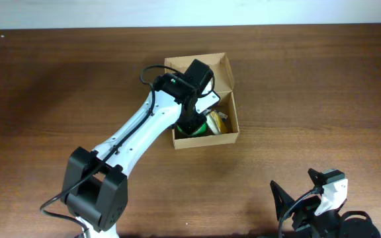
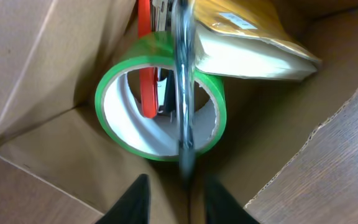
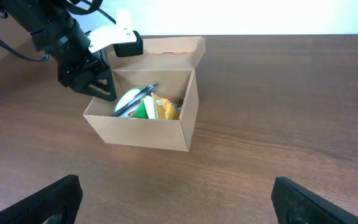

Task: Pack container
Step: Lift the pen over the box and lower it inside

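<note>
Closest in the right wrist view, the right end effector is spread wide with nothing in it. Only its two black tips show, because the bottom edge cuts the rest off. From overhead its arm is also cut off at the bottom edge.

Under it is the bench, dark brown wood with long grain lines.

Farther on sits the container, a tan cardboard box near the middle of the bench. Its lid flap stands up at the back. The left end effector hangs over the box, just above its rim, at the end of a white arm. Its two black fingers are apart and grip nothing. From overhead, the arm hides a big part of the box.

Inside the box a green tape roll stands tilted. A thin shiny stick lies across the roll. It is blurred, so it is hard to tell what it is. A red thing shows through the roll's hole, mostly hidden. A yellow packet lies just beside the roll, with its top cut off.

Farthest away, behind the bench, is a bright white band with no detail in it.
</note>
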`<state>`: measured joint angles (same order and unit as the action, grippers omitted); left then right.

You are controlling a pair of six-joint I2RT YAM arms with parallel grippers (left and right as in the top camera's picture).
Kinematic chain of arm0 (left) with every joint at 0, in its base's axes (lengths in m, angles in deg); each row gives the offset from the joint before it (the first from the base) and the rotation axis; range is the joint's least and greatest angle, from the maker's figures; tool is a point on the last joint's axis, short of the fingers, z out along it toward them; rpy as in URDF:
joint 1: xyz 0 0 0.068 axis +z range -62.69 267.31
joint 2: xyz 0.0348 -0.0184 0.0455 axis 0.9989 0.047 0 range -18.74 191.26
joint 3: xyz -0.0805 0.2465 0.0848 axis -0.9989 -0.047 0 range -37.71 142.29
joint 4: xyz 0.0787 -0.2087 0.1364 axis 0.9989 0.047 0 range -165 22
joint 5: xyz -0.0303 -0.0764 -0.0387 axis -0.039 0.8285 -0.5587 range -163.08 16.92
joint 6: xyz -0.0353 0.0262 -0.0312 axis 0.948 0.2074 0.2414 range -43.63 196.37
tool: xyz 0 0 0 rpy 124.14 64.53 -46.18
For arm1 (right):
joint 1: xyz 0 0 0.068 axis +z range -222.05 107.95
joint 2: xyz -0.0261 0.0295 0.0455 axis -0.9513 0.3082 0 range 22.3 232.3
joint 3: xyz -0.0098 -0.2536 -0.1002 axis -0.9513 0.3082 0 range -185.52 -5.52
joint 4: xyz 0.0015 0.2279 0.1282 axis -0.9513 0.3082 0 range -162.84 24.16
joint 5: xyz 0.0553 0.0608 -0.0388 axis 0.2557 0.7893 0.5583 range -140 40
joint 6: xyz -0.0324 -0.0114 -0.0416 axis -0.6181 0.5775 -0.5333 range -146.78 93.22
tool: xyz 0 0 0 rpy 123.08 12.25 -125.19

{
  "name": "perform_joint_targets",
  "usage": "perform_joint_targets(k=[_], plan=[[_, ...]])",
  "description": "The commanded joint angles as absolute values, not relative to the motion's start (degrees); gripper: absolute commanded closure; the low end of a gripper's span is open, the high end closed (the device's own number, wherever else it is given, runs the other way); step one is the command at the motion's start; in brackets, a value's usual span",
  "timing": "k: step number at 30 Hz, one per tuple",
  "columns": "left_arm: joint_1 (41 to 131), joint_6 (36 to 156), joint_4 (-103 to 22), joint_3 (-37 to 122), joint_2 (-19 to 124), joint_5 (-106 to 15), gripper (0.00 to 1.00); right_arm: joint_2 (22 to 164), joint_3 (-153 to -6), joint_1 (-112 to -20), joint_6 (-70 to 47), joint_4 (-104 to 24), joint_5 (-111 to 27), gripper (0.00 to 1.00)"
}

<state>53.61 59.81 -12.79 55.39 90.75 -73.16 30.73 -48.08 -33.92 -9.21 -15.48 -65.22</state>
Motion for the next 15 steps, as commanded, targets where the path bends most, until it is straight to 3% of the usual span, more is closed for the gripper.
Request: perform_joint_targets(k=[1,8,15], plan=[[53.4,59.5,-13.1,55.0,90.3,-72.3,0.62,30.3,-48.1,-33.9,-9.1,-15.7,-66.1,0.01],[53.4,59.6,-13.7,55.0,90.3,-73.1,0.44,30.3,-48.1,-33.9,-9.1,-15.6,-66.1,0.01],[53.4,61.8,-13.6,57.3,90.2,-73.6,0.41,30.3,-48.1,-33.9,-9.1,-15.7,-66.1,0.01]])
